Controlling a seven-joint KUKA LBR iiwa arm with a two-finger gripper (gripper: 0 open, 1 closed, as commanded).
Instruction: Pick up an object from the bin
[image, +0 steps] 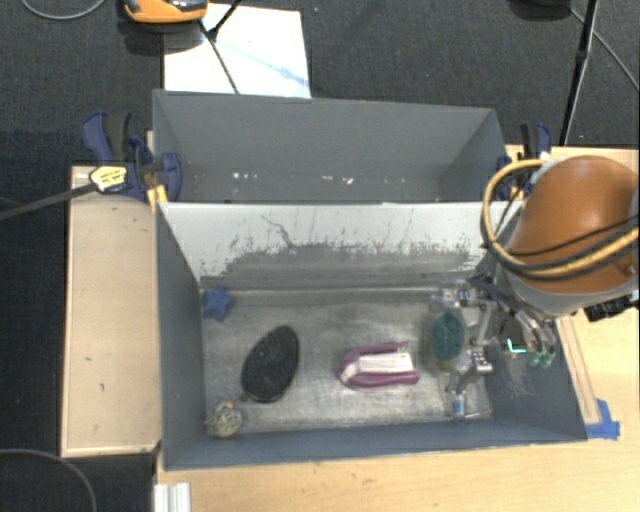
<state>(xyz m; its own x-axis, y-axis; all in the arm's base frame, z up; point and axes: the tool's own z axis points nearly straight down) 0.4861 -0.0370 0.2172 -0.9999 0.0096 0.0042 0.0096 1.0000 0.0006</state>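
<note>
The arm's orange domed cover (575, 225) rises highest, at the right of the frame. Below it the pincer (468, 375) hangs low over the scuffed grey bin's (330, 250) lower right floor; I cannot tell whether it is apart or together. Just to its upper left lies a smooth dark-green oval thing (446, 338). A sound grasp probably means centring over that oval and closing across its narrow width. Further left lie a glossy purple-and-white piece (378, 366) and a rough black oval (270, 362).

black oval object (270, 363) lies flat, left of centre; purple-and-white oblong item (378, 366) to its right, well apart; small speckled ball (226, 418) near the oval's lower left; small blue scrap (215, 303) up-left of it
</note>
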